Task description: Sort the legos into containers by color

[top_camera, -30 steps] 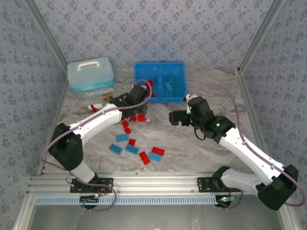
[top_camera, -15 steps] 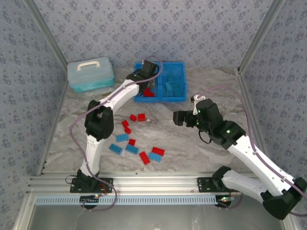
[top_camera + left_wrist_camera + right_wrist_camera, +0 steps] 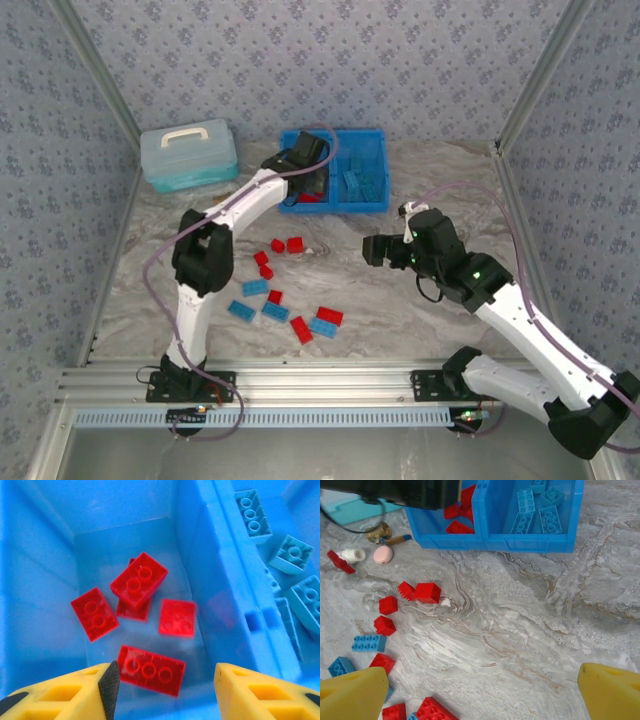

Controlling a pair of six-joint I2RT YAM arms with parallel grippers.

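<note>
At the surface's (image 3: 400, 310) far edge, the left fingers (image 3: 65, 695) stand parted and empty over the bin's (image 3: 372, 206) left compartment, red legos (image 3: 138, 580) inside; light blue legos (image 3: 292, 555) fill the right one. The right fingers (image 3: 350, 692) gape empty mid-surface, their view showing a pink disc (image 3: 383, 555) near loose legos (image 3: 427, 592).

High rear overview; downward wrist close-ups; blue bin (image 3: 350, 207) (image 3: 200, 555) (image 3: 520, 542) common.

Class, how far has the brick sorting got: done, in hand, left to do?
Done: red bricks lie in the bin's left compartment, light blue bricks in the right. In hand: nothing; the left gripper hangs open over the reds, the right gripper open above the table. Left: loose red and blue bricks on the table.
</note>
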